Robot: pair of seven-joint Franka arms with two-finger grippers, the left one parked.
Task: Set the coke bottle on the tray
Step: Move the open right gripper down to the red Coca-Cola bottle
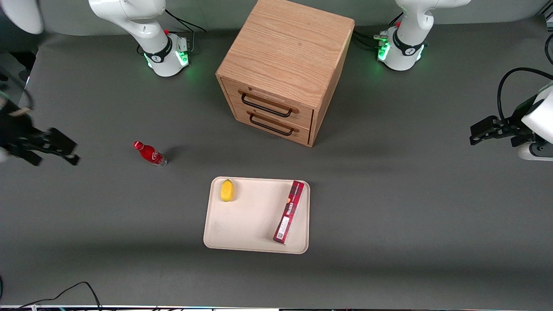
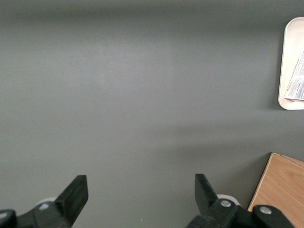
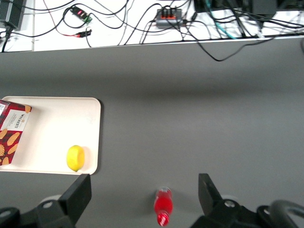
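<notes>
The coke bottle (image 1: 149,153), small and red with a red cap, stands on the grey table, apart from the tray and toward the working arm's end. It also shows in the right wrist view as the bottle (image 3: 163,205), seen from above between the two fingers and well below them. My gripper (image 1: 57,160) hovers open and empty at the working arm's end of the table, a short way from the bottle; in its own view the gripper (image 3: 145,194) holds nothing. The beige tray (image 1: 255,229) lies nearer the front camera than the cabinet, and its rim (image 3: 92,137) shows beside the bottle.
On the tray lie a yellow lemon (image 1: 227,190) and a long flat red box (image 1: 289,211). A wooden drawer cabinet (image 1: 285,65) with two shut drawers stands farther from the camera than the tray. Cables (image 3: 166,19) run along the table's edge.
</notes>
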